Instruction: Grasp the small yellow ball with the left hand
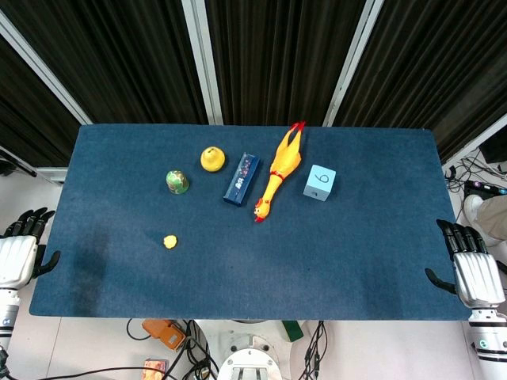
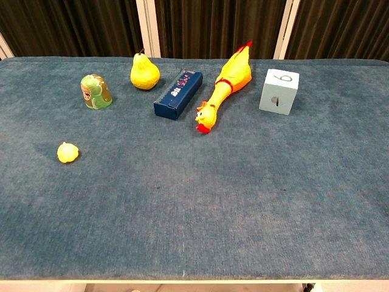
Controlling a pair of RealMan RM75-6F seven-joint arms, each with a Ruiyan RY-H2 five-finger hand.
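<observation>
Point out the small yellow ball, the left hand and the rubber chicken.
small yellow ball (image 2: 68, 152), chest view, centre of the ball.
left hand (image 1: 17, 255), head view, back of the hand.
rubber chicken (image 2: 231, 78), chest view, middle of its body.

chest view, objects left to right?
Small yellow ball → green painted figurine → yellow pear → dark blue box → yellow rubber chicken → light blue cube marked 6.
</observation>
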